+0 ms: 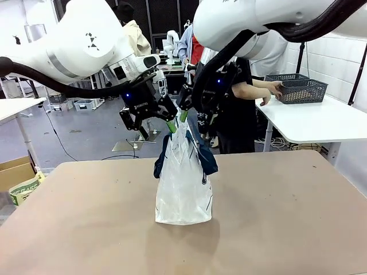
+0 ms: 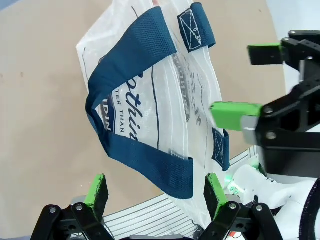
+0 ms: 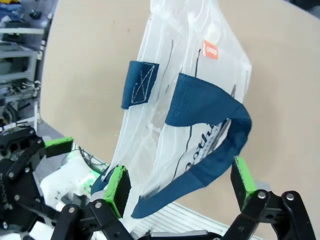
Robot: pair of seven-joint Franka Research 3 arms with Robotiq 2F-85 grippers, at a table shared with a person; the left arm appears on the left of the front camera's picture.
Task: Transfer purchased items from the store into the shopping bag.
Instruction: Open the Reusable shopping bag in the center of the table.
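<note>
Shopping bag (image 1: pixel 183 192) stands upright mid tan counter (image 1: pixel 298 229), navy handles (image 1: pixel 207 160) drooping down both sides. Left gripper (image 1: pixel 156 129) hangs at the bag's top edge from the left, fingers spread wide, gripping nothing. In its wrist view one handle loop (image 2: pixel 135 95) lies between the green pads (image 2: pixel 97 190). Right gripper (image 1: pixel 198 120) is at the top edge from the right, fingers likewise apart, the other handle (image 3: pixel 210 130) between its pads (image 3: pixel 118 189). Contact with the plastic cannot be told. A basket (image 1: pixel 301 90) sits on a white counter (image 1: pixel 321 123) far right, with a person's hand (image 1: pixel 276 89) at its near end.
</note>
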